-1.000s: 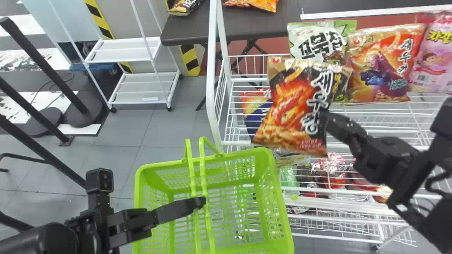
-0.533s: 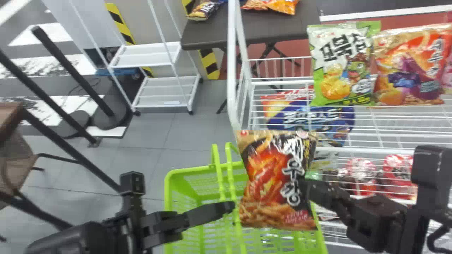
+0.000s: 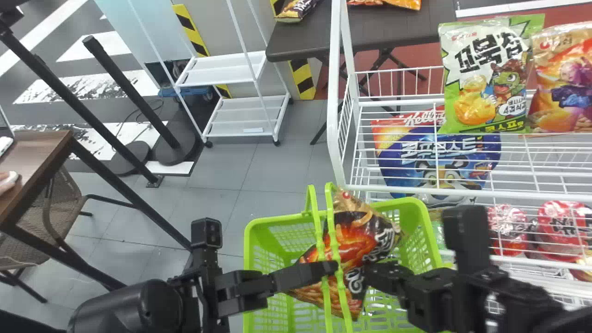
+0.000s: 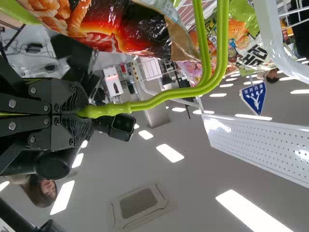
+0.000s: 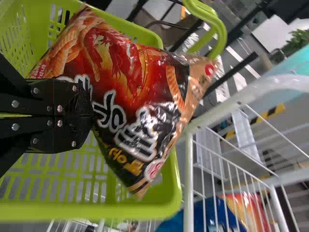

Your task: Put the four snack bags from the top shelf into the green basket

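While 2 smooth handles [image 3: 318, 222] arch, the glossy bag [image 3: 354, 233] creases.

We hold the 2 handles [image 4: 222, 38] of the green basket [image 4: 21, 12] together in our left gripper [image 3: 334, 268], its fingers closed. We see a black-and-red snack bag [image 4: 111, 29] beside the handles and a green bag [image 4: 245, 17] farther off, near the white rack's [image 4: 275, 46] edge.

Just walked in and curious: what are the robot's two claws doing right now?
Left gripper: closed on the handles of the green basket.
Right gripper: closed, holding a black-and-orange snack bag.
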Robot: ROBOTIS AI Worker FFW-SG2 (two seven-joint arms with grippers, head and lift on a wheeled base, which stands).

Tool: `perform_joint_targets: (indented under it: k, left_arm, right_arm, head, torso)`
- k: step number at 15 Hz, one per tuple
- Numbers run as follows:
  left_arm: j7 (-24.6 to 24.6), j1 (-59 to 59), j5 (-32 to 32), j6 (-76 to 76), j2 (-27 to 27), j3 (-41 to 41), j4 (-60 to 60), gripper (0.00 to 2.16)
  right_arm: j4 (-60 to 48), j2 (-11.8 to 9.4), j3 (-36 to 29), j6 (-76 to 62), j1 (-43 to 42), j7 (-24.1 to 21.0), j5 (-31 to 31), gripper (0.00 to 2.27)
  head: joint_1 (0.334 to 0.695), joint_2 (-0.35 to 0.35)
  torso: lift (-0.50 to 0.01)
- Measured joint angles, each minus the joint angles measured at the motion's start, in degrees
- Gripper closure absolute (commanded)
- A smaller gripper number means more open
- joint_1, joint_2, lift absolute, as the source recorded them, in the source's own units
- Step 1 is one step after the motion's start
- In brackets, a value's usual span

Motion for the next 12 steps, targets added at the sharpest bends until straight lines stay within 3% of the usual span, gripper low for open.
perform_joint_targets:
  k: [2,3,4,5,6,9,12]
  left_arm:
    - [0.00,-0.01,0.00,0.38,0.00,-0.15,-0.05,2.15]
    - [0.00,-0.01,0.02,0.47,0.00,-0.23,-0.08,2.15]
    - [0.00,-0.01,0.05,0.54,0.00,-0.29,-0.13,2.15]
    - [0.00,0.00,0.08,0.60,0.01,-0.31,-0.18,2.15]
    - [0.00,0.00,0.12,0.63,0.06,-0.30,-0.18,2.15]
    - [0.00,0.00,0.19,0.80,0.32,-0.29,-0.17,2.15]
    - [0.00,0.00,0.25,0.82,0.47,-0.34,-0.17,2.15]
  right_arm:
    - [5.44,0.35,4.56,0.73,-4.75,-2.46,1.04,2.24]
    - [8.60,0.72,6.81,1.40,-7.37,-3.72,1.31,2.06]
    - [10.88,1.12,8.34,2.26,-9.15,-4.37,1.39,1.48]
    - [12.52,1.37,9.39,3.18,-10.49,-4.57,1.36,0.30]
    - [13.23,1.46,9.88,3.57,-11.03,-4.54,1.10,0.00]
    - [10.86,1.24,8.59,5.02,-10.03,-3.77,-0.21,0.04]
    - [0.59,-0.13,1.62,10.17,-5.38,-0.48,-2.13,0.04]
  head:
    - [0.695,0.350]
    - [0.695,0.350]
    - [0.695,0.350]
    - [0.695,0.350]
    - [0.695,0.350]
    - [0.695,0.350]
    - [0.695,0.350]
  torso:
    - [0.000]
    - [0.000]
    - [0.000]
    - [0.000]
    - [0.000]
    - [0.000]
    - [0.000]
